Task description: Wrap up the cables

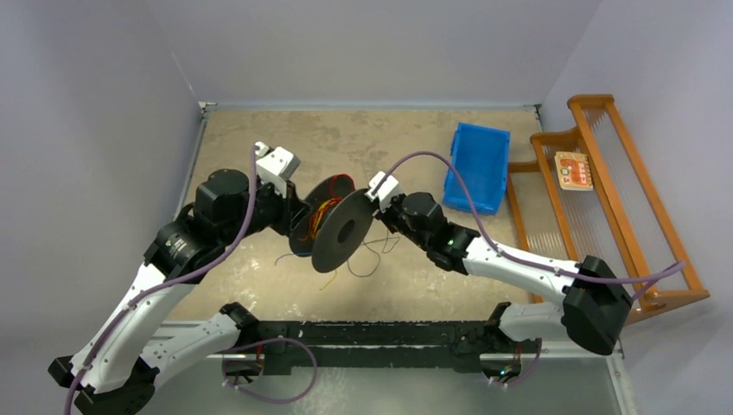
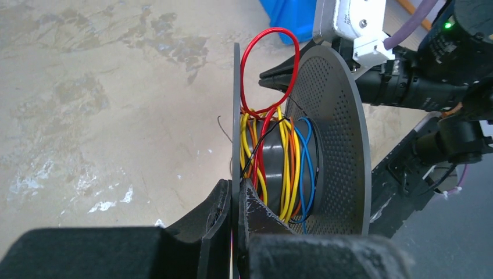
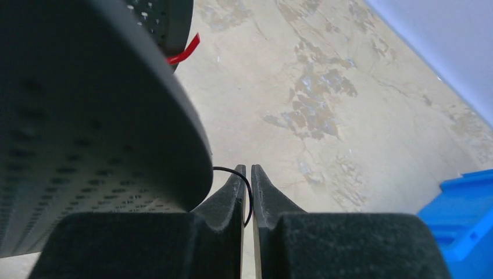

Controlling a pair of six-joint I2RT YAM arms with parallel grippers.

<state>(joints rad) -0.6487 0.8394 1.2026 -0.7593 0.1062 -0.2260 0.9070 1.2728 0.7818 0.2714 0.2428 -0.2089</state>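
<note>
My left gripper is clamped narrow on the rim of the spool's near flange, holding it on edge over the table. The cables, red, yellow, orange and blue, sit wound round the hub between the two flanges. A red loop stands up clear of the core. My right gripper is pinched almost together on a black strand just beside the far flange. Loose ends trail on the table under the spool.

Blue bin beside wooden rack
</note>
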